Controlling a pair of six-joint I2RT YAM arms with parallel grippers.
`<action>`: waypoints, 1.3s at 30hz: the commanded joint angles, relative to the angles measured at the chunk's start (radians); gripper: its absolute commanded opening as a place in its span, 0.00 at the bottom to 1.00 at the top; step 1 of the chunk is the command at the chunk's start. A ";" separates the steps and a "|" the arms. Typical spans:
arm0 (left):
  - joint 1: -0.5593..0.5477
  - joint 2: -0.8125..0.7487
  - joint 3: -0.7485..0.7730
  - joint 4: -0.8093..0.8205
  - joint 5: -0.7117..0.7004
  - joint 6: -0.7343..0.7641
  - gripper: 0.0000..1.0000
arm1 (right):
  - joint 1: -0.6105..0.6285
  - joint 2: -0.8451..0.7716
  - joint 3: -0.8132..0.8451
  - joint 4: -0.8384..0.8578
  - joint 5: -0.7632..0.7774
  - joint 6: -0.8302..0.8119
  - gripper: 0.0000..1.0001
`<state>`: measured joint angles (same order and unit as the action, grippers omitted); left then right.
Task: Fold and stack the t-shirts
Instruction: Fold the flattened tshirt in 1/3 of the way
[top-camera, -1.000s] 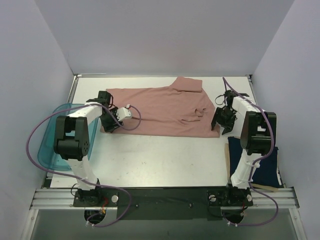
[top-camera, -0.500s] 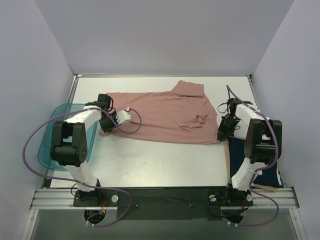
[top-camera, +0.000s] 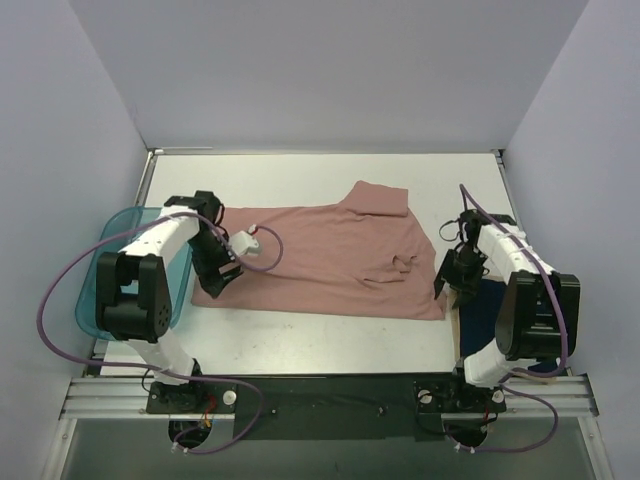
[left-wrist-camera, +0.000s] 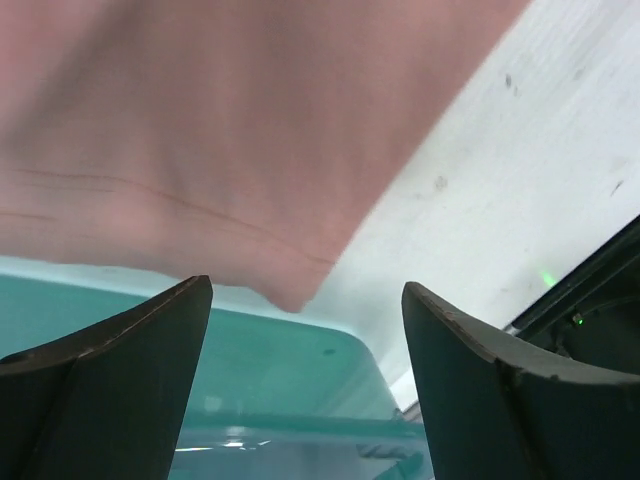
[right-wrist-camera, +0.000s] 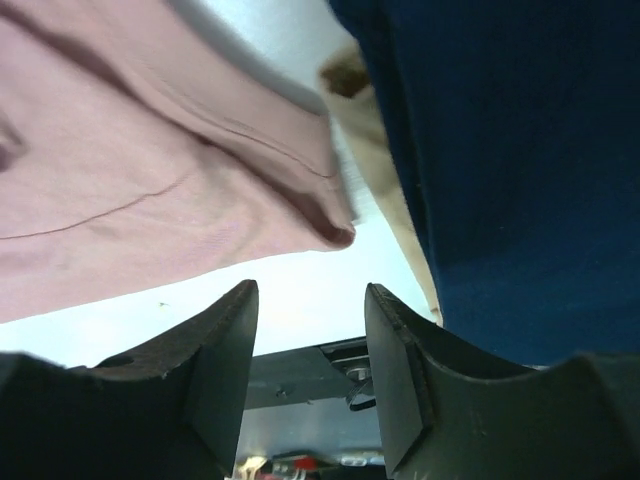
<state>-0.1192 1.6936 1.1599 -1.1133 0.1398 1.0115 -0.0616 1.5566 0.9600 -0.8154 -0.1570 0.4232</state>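
Observation:
The dusty pink t-shirt (top-camera: 320, 260) lies spread flat on the white table, plain side up, its print hidden. My left gripper (top-camera: 215, 275) is at the shirt's near left corner. In the left wrist view the gripper (left-wrist-camera: 307, 288) is open and the pink corner (left-wrist-camera: 250, 180) hangs just beyond the fingertips, ungripped. My right gripper (top-camera: 452, 282) is at the near right corner. In the right wrist view that gripper (right-wrist-camera: 308, 292) is open, with the pink hem (right-wrist-camera: 150, 180) just past the tips. The navy t-shirt (top-camera: 487, 312) lies folded at the right, and it also shows in the right wrist view (right-wrist-camera: 500, 150).
The translucent teal tray (top-camera: 95, 295) sits at the table's left edge, right beside the left gripper, and it also shows in the left wrist view (left-wrist-camera: 270, 390). A tan board (right-wrist-camera: 380, 150) lies under the navy shirt. The metal rail (top-camera: 320, 395) runs along the near edge.
Both arms moved toward the near edge at the pink shirt's near corners, and the shirt slid nearer with them. The right gripper now stands beside the navy shirt.

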 joint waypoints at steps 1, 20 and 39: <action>-0.022 0.006 0.272 -0.094 0.201 -0.045 0.88 | 0.107 -0.070 0.132 -0.053 0.080 -0.041 0.45; -0.703 0.555 0.829 0.650 0.404 -0.658 0.78 | 0.000 0.309 0.365 0.269 -0.288 0.095 0.43; -0.708 0.683 0.936 0.581 0.432 -0.688 0.00 | 0.016 0.378 0.295 0.349 -0.378 0.181 0.07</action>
<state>-0.8452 2.4035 2.0422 -0.5133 0.4938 0.3443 -0.0532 1.9377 1.2552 -0.4599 -0.5049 0.5823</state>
